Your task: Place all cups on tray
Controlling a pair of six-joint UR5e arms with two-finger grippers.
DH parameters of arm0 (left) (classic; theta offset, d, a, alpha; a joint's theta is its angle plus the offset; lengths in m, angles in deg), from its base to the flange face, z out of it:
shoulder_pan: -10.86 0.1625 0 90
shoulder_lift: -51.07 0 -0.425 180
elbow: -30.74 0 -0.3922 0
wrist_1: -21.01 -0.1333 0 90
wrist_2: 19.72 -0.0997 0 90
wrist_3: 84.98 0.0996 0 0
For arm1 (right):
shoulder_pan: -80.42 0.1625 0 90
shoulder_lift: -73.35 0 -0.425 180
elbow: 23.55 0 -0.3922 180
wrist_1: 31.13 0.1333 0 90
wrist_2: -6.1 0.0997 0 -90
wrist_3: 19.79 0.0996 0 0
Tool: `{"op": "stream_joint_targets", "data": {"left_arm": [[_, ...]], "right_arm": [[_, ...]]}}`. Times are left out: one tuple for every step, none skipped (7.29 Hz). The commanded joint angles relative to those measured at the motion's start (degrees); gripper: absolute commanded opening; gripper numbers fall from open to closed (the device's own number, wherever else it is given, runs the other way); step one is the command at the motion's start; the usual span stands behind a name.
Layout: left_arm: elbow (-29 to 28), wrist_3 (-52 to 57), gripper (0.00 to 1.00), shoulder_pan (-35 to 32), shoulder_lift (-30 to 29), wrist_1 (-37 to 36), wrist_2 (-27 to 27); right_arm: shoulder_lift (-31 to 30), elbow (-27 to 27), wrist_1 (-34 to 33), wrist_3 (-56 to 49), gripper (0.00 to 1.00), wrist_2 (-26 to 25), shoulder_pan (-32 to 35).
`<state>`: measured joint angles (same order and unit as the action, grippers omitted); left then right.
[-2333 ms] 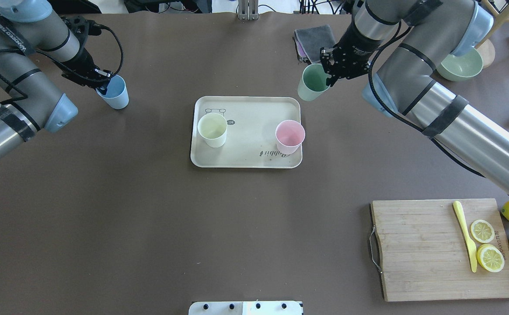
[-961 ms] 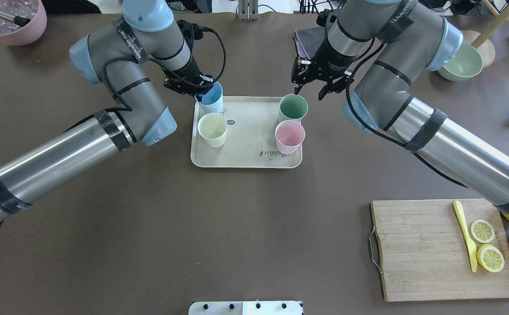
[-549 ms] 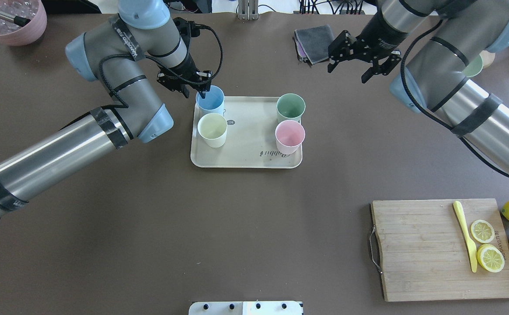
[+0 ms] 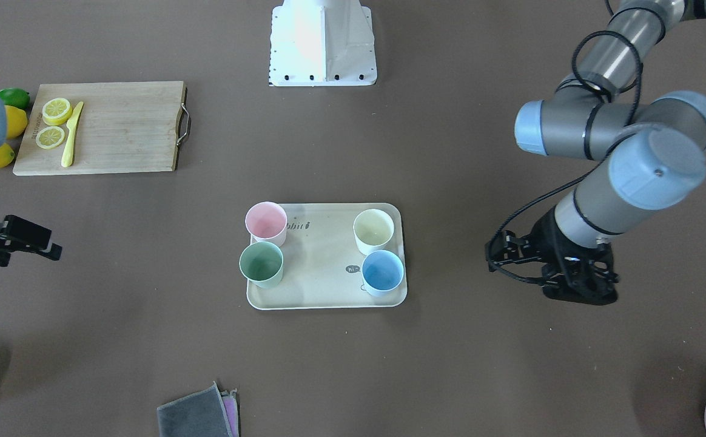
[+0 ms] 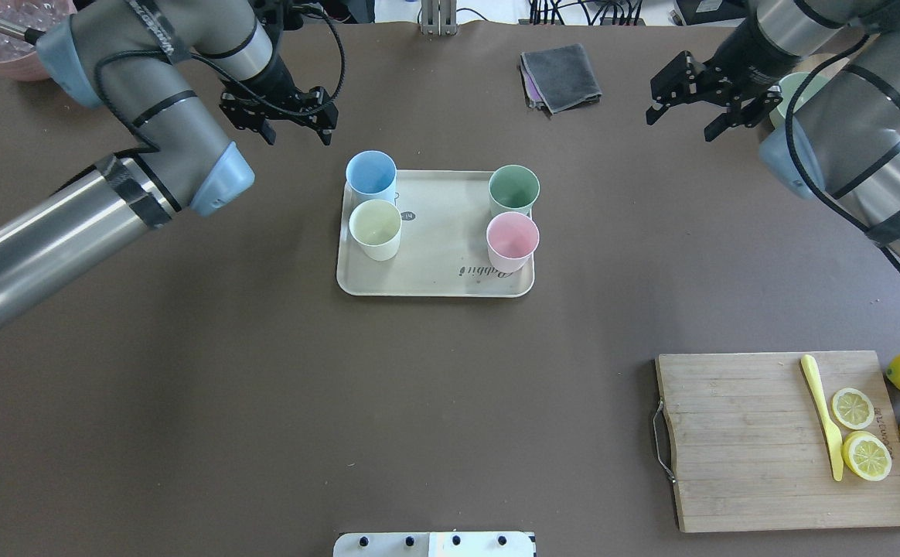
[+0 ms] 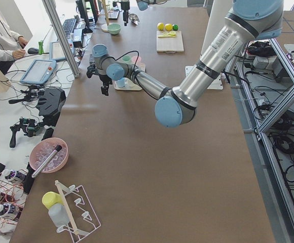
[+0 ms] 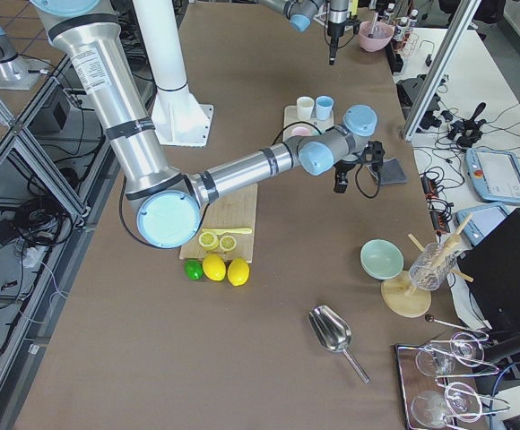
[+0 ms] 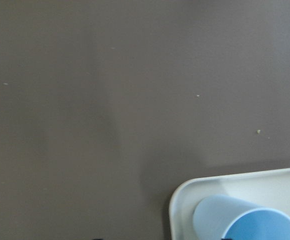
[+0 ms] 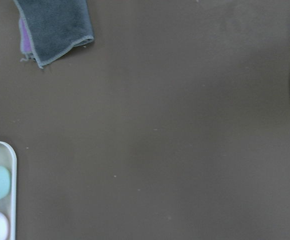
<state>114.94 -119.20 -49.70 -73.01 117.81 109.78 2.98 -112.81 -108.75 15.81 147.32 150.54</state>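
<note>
Four cups (image 5: 512,236) on tray (image 5: 442,259); tools (image 5: 299,139) (image 5: 680,128) apart

The tray (image 5: 442,251) carries the script "Rabbit" near the rim on my side, upside down from overhead, just beside the pink cup (image 5: 512,236). From the front that cup hides its first letters. A small dark bubble by the cream cup (image 5: 375,224) reads "hi". The mark on the board (image 5: 744,441) and the lettered strip on my left arm (image 5: 148,77) are too small to read.
</note>
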Motion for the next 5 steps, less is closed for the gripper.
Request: {"op": "stream_joint_targets", "data": {"left_arm": [[9.2,15.2,0.98,-8.1,10.7,-5.9,0.1],[11.0,20.0,0.98,-10.7,15.5,-5.6,0.0],[14.1,26.2,0.98,-14.1,21.2,-5.5,0.3],[16.1,30.6,0.98,-16.6,25.1,-5.1,0.5],[17.6,30.8,0.98,-16.6,29.7,-5.1,0.4]], "right_arm": [[-7.2,0.2,-0.1,-14.0,1.00,0.0,6.4],[-10.2,0.2,-0.1,-18.4,1.00,0.0,9.6],[-13.2,0.2,-0.1,-23.8,1.00,-0.1,13.1],[-15.0,0.3,-0.3,-28.3,1.00,-0.1,15.7],[-16.2,0.2,-0.7,-30.0,1.00,-0.3,16.7]]}}
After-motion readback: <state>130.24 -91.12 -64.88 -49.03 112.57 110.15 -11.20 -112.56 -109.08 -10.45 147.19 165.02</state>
